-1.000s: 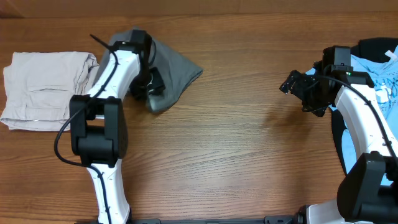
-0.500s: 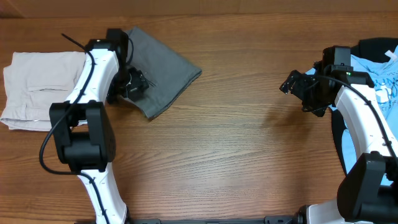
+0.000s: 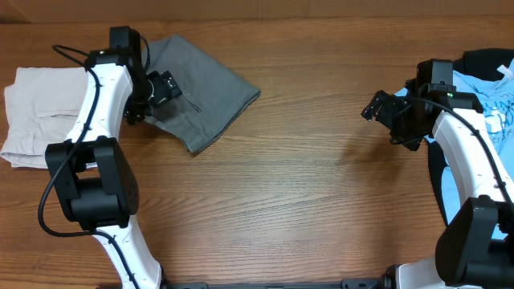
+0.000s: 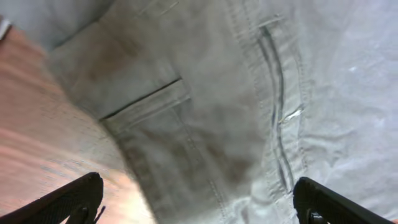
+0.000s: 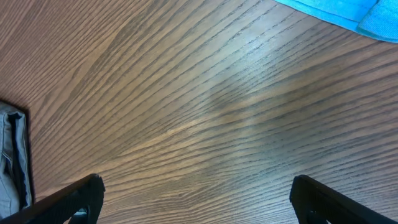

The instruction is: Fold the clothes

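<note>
1. A wooden bench fills the overhead view. Its middle is bare, and clothing lies at both ends.

2. The grey shorts lie left of the middle of the bench. They are flat and folded into a compact oblong that sits at a slant. Their left edge is near a folded pair of beige shorts, but whether the two touch cannot be told because the arm covers the gap.

3. A blue garment lies unfolded at the far right edge, partly under the right arm.

4. The left tool is over the left part of the grey shorts. In the left wrist view its two fingers are spread wide with cloth below them and nothing pinched between, so it holds nothing. Whether the fingertips touch the cloth cannot be told.

5. The right tool hangs over bare wood, well apart from the grey shorts. It is also spread wide and holds nothing.

6. A slit pocket and its stitching show face up under the left tool, and the cloth looks smooth.

7. Judged from this, folding of the grey shorts looks finished or nearly so, and the left tool has already let go, though whether it has risen clear cannot be told. The next move calls for the left tool to move at the grey shorts without snagging the top layer.
</note>
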{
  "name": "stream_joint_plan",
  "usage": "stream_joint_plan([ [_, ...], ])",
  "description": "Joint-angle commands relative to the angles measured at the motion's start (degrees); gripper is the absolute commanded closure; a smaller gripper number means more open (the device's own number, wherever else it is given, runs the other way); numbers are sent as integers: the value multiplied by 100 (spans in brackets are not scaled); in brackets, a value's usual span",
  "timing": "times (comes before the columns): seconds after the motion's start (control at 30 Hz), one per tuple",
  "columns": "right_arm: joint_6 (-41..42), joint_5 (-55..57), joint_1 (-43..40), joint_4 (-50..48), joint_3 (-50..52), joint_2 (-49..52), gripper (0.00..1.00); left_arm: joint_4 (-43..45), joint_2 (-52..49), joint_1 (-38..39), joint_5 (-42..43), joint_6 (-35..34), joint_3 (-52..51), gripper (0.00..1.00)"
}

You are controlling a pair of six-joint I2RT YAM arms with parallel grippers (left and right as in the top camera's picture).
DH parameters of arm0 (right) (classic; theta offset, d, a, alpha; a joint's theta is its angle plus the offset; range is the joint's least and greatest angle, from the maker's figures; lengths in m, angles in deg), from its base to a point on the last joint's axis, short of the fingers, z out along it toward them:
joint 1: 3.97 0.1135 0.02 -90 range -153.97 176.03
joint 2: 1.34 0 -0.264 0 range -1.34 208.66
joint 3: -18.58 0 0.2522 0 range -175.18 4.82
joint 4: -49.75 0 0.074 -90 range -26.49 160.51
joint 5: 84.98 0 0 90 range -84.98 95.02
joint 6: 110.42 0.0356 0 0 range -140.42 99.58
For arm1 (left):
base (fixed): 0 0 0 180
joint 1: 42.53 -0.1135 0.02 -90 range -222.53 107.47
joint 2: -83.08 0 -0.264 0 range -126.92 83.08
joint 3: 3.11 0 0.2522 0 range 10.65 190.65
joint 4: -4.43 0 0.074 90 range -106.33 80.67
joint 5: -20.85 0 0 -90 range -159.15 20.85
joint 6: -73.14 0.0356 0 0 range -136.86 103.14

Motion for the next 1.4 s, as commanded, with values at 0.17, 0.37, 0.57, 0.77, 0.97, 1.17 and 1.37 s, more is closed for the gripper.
stream_joint_plan([
  [0.17,-17,20,4,-26,-42,-26,0,356,28,4,155,-557,-549,0],
  [0.37,-17,20,4,-26,-42,-26,0,361,28,-44,173,-697,-570,0],
  [0.57,-17,20,4,-26,-42,-26,0,717,26,-44,175,-1054,-918,0],
  [0.77,-17,20,4,-26,-42,-26,0,1497,26,-50,175,-1239,-1526,0],
  [0.97,-17,20,4,-26,-42,-26,0,1843,26,2,175,-1237,-1727,3],
  [1.17,-17,20,4,-26,-42,-26,0,2048,26,85,160,-1189,-1784,21],
  [1.37,-17,20,4,-24,-42,-26,0,2085,26,87,166,-1191,-1784,41],
])
